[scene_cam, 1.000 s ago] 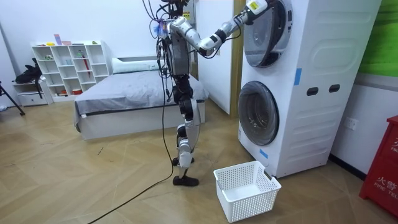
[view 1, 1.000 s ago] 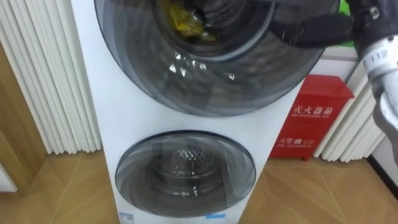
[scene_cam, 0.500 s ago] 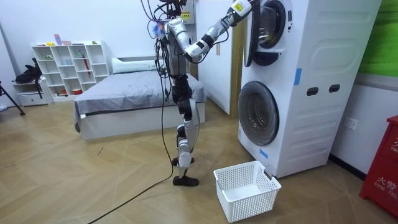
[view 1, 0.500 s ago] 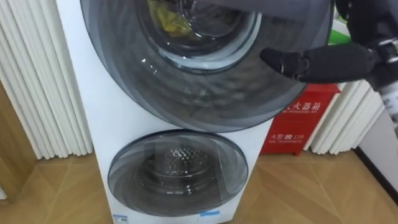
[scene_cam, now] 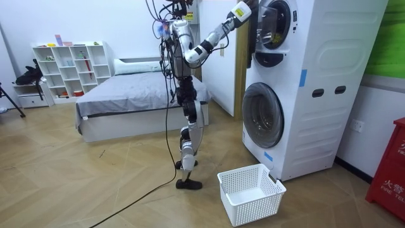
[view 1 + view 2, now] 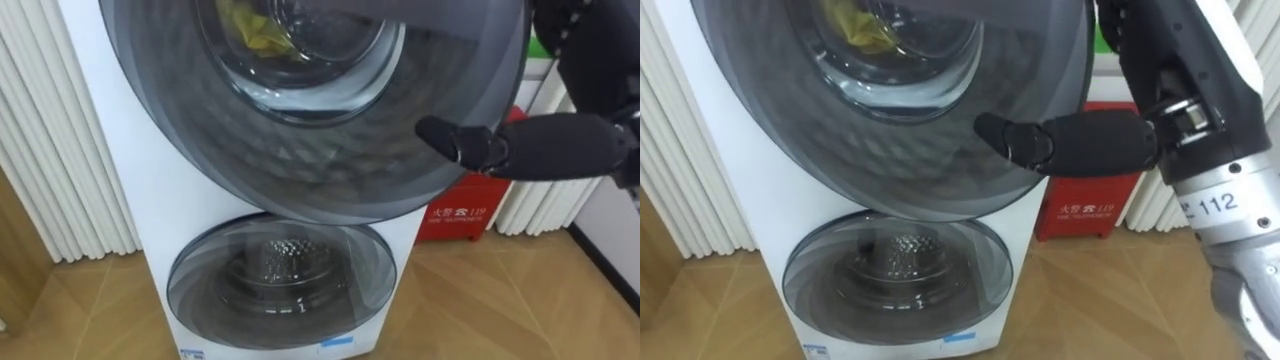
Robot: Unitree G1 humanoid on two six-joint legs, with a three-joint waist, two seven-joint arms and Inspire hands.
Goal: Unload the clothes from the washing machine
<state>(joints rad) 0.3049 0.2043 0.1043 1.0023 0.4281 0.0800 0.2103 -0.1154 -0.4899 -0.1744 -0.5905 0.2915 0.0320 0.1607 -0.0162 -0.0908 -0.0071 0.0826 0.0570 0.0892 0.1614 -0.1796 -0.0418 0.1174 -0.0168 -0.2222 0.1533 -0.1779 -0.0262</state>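
Clothes (image 6: pixel 250 30), a crumpled yellow piece, lie in the upper drum. In the left eye view they sit up and to the left of the right hand (image 6: pixel 545 148), seen through the glass of the round upper door (image 6: pixel 300 160). Below the hand and to its left is the closed lower door (image 6: pixel 280 280). The step in hand looks like opening the upper door. It would go best by drawing the rim in a smooth arc about the hinge until the drum mouth is clear, before reaching in.

In the room view, the robot stands before the stacked washing machine (image 5: pixel 329 95) with its right arm raised. The hand is at the top edge of the door, which stands out from the machine's front. A white laundry basket (image 5: pixel 250 193) sits on the floor far below the hand.

In the right eye view, the hand touches the door's outer face near the rim. Whether it is clamped on the rim or merely pressing cannot be told. It holds no clothes.
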